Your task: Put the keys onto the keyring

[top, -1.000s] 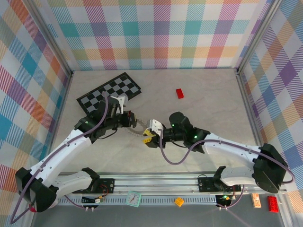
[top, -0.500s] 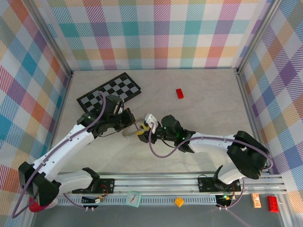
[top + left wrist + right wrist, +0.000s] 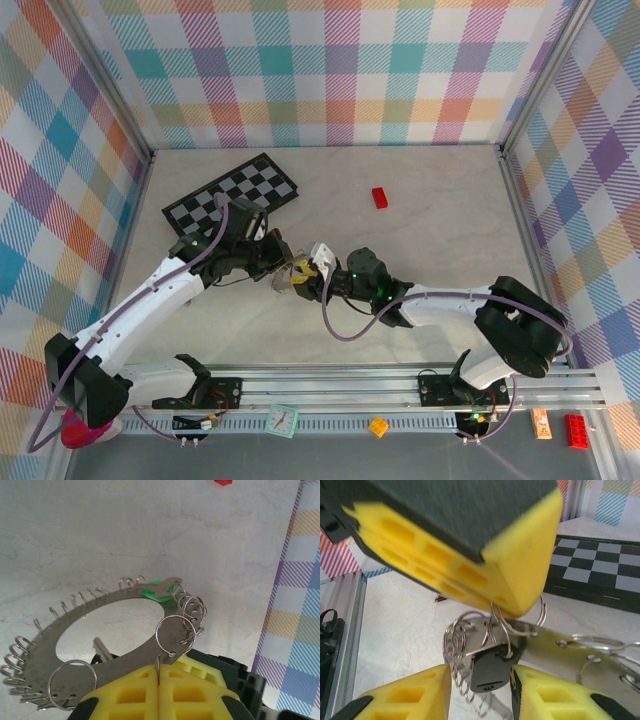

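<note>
The keyring [image 3: 135,655] is a wide silvery ring with many small split rings along its rim, held well above the table. My left gripper [image 3: 158,672] is shut on one of those small split rings. The green key [image 3: 156,591] lies at the keyring's far rim. The black key [image 3: 490,672] hangs from a split ring under the left gripper's fingers [image 3: 470,570]. My right gripper [image 3: 482,690] is open, its pads on either side of the black key's head. In the top view both grippers meet at the keyring [image 3: 282,281], left gripper [image 3: 283,266], right gripper [image 3: 306,276].
A black-and-white chessboard [image 3: 232,193] lies at the back left, just behind the left arm. A red block [image 3: 380,197] sits at the back centre. Checkered walls close in the table on three sides.
The right gripper has moved left and down to the keyring held by the left gripper, bringing its pads around the black key. The left gripper has shifted slightly, still shut.
</note>
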### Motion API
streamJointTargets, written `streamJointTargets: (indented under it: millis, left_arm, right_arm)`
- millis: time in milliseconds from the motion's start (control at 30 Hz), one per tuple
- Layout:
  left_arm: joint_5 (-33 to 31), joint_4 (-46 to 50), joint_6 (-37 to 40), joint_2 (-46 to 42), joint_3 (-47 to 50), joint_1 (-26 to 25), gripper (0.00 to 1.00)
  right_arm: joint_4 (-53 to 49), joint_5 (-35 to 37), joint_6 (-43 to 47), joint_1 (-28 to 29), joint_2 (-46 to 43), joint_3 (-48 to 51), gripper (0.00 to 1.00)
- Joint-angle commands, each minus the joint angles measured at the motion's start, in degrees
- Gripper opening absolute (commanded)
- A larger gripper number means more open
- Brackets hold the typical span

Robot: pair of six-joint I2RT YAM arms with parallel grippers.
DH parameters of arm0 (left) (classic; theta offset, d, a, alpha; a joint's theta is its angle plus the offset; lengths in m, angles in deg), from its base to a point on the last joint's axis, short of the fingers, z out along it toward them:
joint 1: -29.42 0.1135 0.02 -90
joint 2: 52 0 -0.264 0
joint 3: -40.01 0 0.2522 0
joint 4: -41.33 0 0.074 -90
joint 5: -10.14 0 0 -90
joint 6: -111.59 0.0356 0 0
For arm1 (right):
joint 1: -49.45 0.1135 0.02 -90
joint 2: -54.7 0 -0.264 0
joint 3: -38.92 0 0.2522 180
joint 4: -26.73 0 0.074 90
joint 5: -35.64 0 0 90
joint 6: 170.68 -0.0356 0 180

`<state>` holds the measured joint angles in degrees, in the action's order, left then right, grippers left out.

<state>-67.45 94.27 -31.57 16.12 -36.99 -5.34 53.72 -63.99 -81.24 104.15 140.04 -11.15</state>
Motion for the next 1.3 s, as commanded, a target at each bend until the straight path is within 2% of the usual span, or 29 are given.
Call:
streamJointTargets:
  millis: [0,267,733,1267]
  left_arm:
    - [1.83,1.08,-0.32,-0.29,-2.15,-0.3,0.0]
    - [3.89,0.9,-1.98,0.61,-2.24,-0.3,0.0]
    - [6.22,0.19,-2.39,1.41,-1.68,-1.0,0.0]
    - [6.67,-0.06,-2.81,1.32,-1.71,-1.27,0.0]
  right_arm:
    - [1.91,-0.18,1.2,-0.62,-1.67,1.49,0.34]
    - [3.8,-1.46,1.63,-1.62,-4.9,4.32,0.33]
    - [8.86,-1.14,0.55,-1.74,-5.08,5.51,0.31]
    - [7.86,-2.59,0.89,-1.8,-5.01,5.34,0.03]
